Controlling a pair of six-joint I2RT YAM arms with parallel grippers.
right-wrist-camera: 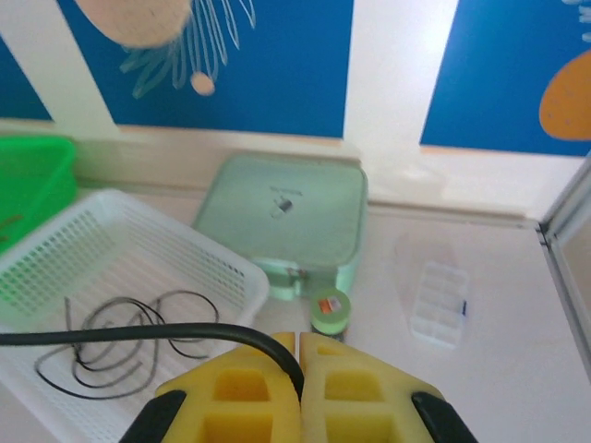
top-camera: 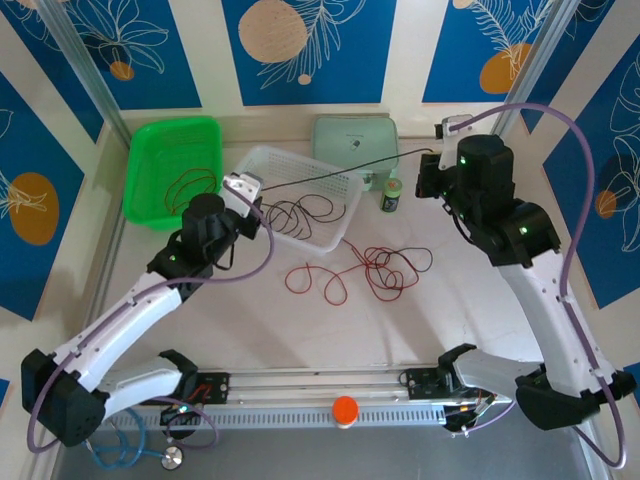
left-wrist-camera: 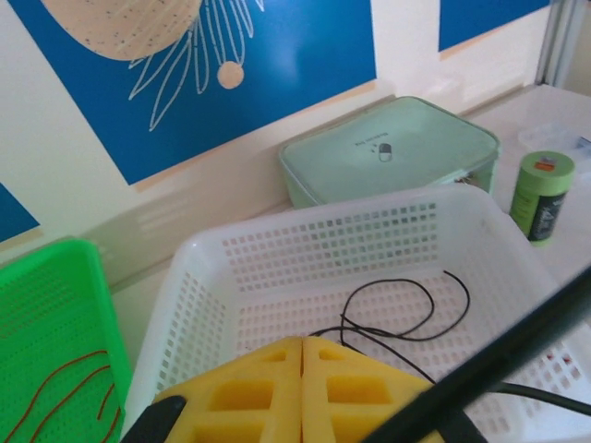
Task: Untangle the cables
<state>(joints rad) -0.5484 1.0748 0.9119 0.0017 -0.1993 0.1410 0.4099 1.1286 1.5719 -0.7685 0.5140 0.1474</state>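
Coiling in white basket: blk cable

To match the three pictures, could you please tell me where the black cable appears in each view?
Top external: black cable looped in the white basket, near centre.
Left wrist: one loop on the basket floor, lower right.
Right wrist: loops lower left, a strand running into the right claw.
Shared landmark: the mint case behind the basket.
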